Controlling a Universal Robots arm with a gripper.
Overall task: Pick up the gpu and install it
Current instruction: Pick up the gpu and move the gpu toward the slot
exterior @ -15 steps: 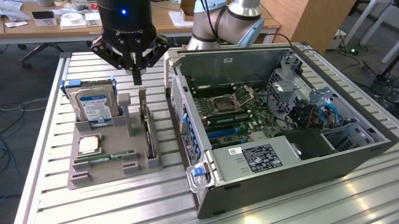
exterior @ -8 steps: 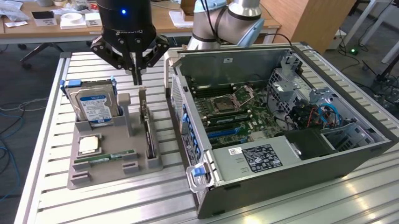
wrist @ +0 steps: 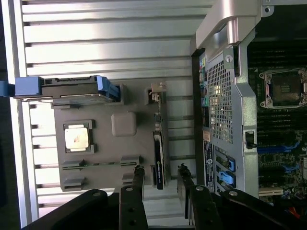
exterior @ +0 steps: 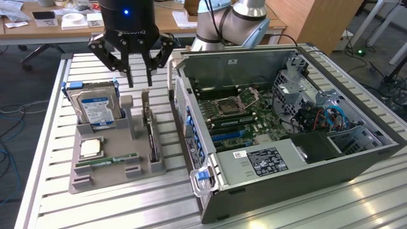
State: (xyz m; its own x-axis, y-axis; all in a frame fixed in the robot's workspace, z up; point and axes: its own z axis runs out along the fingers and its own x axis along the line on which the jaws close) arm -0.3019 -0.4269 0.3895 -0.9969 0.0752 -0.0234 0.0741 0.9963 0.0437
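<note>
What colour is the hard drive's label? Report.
The label is blue, best in the exterior view.

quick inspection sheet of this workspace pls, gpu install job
surface: slatted metal table
job's things: gpu upright on edge in grey holder; open pc case beside it
clutter: hard drive, cpu, ram, all in the holder
grippers: gripper above the gpu, jaws open, holding nothing
cables: blue cables inside the case
surroundings: desk behind, with small items on it
</note>
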